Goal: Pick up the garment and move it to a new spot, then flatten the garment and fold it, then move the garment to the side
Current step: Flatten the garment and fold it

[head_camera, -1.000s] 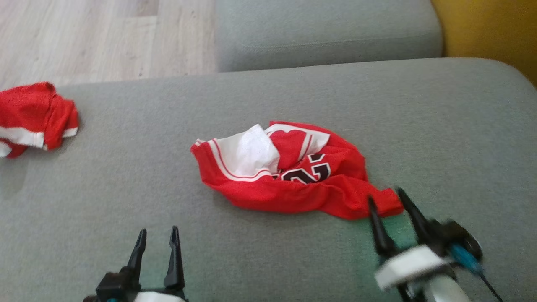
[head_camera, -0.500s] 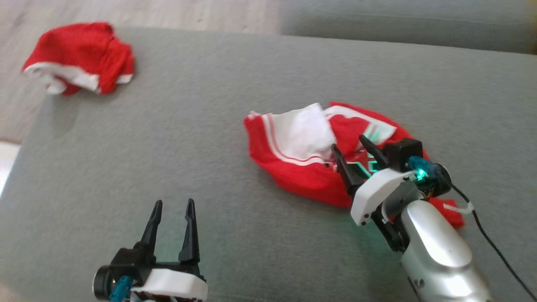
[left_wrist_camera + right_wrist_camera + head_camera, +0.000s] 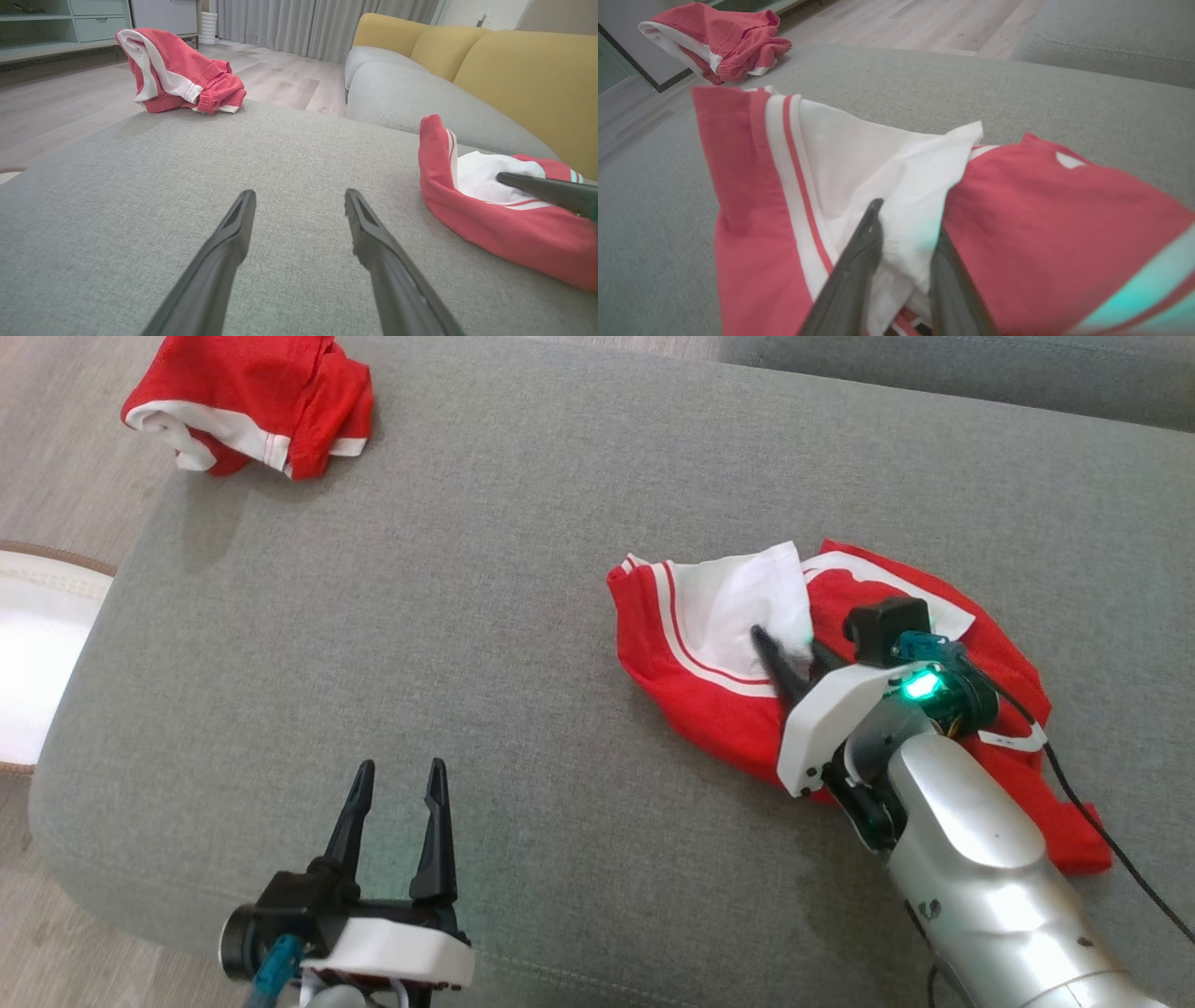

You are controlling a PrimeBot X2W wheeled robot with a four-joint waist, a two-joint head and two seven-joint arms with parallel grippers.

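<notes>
The garment (image 3: 709, 709) is a crumpled red jersey with white trim and a white inner fold, lying right of centre on the grey sofa cushion (image 3: 448, 616). My right gripper (image 3: 784, 639) rests on it, and in the right wrist view its two fingers straddle the white fold, the gripper (image 3: 908, 217) still closing on the cloth of the garment (image 3: 1041, 224). My left gripper (image 3: 401, 765) stands open over bare cushion near the front edge, well left of the garment. The left wrist view has that gripper (image 3: 300, 193) open, with the garment (image 3: 490, 224) to its right.
A second red and white piece of clothing (image 3: 252, 401) lies bunched at the cushion's far left corner. A white round object (image 3: 28, 653) sits on the wooden floor beyond the left edge. Yellow backrests (image 3: 514, 70) rise behind the sofa.
The head camera has tilted down and turned, shifting the whole picture. My right gripper has reached onto the garment and is closing on its white fold. The left gripper stays open.
</notes>
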